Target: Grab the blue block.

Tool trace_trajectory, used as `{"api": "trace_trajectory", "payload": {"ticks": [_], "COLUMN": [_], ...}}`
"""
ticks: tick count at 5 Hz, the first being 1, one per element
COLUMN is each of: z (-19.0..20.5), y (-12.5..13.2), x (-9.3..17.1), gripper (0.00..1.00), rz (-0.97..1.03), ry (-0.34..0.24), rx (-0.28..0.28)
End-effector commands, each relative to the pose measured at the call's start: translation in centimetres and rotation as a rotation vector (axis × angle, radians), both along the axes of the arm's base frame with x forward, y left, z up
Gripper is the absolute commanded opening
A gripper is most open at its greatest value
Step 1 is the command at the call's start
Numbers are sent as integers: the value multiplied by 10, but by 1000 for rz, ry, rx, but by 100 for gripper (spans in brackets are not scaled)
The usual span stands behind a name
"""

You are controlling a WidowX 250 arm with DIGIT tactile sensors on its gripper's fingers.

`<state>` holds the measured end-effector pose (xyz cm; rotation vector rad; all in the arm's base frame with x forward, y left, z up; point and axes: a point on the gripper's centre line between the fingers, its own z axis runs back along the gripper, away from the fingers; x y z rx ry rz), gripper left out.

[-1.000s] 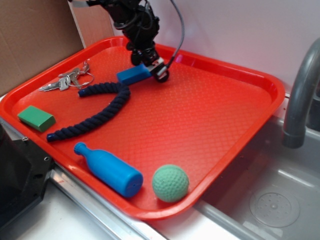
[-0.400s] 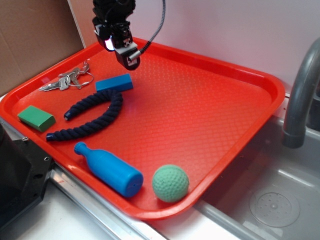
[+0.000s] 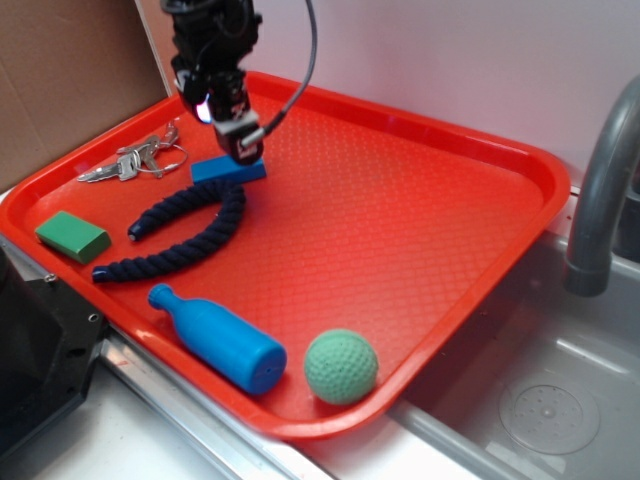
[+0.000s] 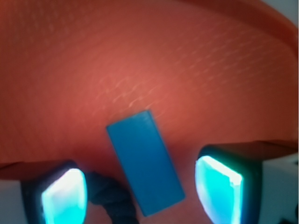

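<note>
The blue block (image 3: 226,171) lies flat on the red tray (image 3: 400,240) at the back left, touching the top of the dark rope (image 3: 190,225). My gripper (image 3: 243,147) hangs right over it, close above its right end. In the wrist view the block (image 4: 145,161) lies slanted between my two lit fingertips (image 4: 63,196), with gaps on both sides. The gripper (image 4: 140,191) is open and empty. Part of the rope shows beside the left fingertip.
A bunch of keys (image 3: 135,160) lies left of the block. A green block (image 3: 72,236), a blue bottle-shaped toy (image 3: 220,338) and a green ball (image 3: 341,366) sit along the tray's front. A grey faucet (image 3: 600,190) and sink (image 3: 545,400) stand to the right.
The block slid left from its place a second ago and the rope bent with it. My gripper rose off, then came down and left over the block.
</note>
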<state>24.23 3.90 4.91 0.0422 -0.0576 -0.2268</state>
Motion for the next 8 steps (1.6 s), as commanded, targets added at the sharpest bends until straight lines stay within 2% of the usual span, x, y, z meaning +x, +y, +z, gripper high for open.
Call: {"api": "trace_trajectory", "payload": {"ticks": [1,3,4,5,6,7,8], "z": [-21,-49,-48,-44,-32,18,68], "y": [-2,-3,-5,-5,-5,-13,-27], "x": [5,12,11,9,7,10,5], "gripper": [100,100,0,0,0,0,0], "rz": [20,25,40,46,80,218,236], "ry": [20,67,56,45,-2,-129,-137], "rx": [8,27,23,10,54,52,31]}}
